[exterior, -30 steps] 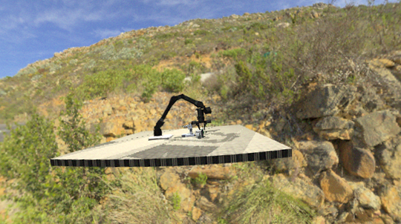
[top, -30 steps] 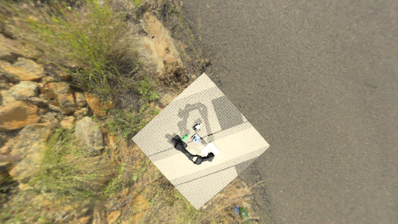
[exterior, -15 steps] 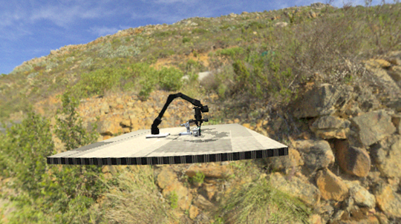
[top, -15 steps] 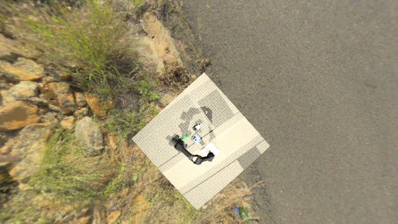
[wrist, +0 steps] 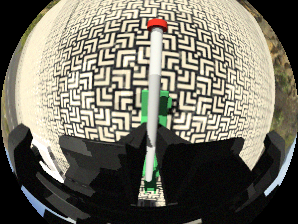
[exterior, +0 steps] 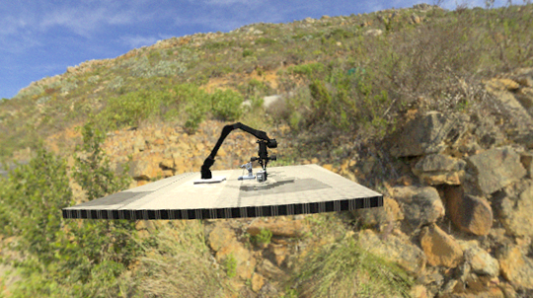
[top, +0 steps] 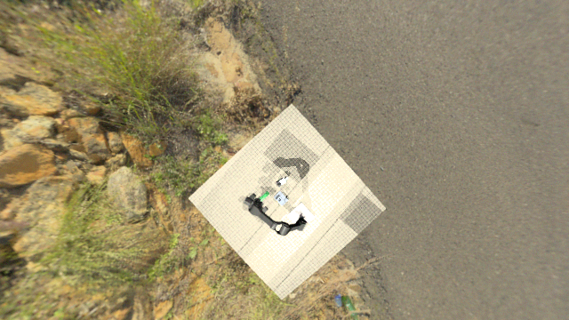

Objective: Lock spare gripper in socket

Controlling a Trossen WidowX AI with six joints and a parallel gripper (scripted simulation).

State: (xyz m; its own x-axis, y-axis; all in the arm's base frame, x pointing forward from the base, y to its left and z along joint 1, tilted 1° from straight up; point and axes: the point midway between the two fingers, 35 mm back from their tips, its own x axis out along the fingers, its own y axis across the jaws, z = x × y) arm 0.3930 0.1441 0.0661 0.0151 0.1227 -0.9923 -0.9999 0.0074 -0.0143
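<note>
My gripper (wrist: 150, 126) (exterior: 263, 167) is shut on the lock pin, pointing down. The pin (wrist: 155, 60) is a slim grey-white rod with a red head, lying lengthwise over a green rest (wrist: 163, 111) (top: 265, 196). Its red end points away from the fingers; whether it is lifted off the rest cannot be told. The mount (top: 280, 198) (exterior: 248, 171), pale blue-grey, stands apart from my gripper. The spare gripper (top: 283, 180) (exterior: 261, 175), white and dark, stands separate from the mount. The socket's opening is too small to make out.
The arm's base stands on a white plate (top: 297, 212) (exterior: 200, 181) on the square patterned table (top: 271, 276) (exterior: 119, 211). Arm shadows cross the table near the spare gripper. The green rest is just left of the table's middle in the top view.
</note>
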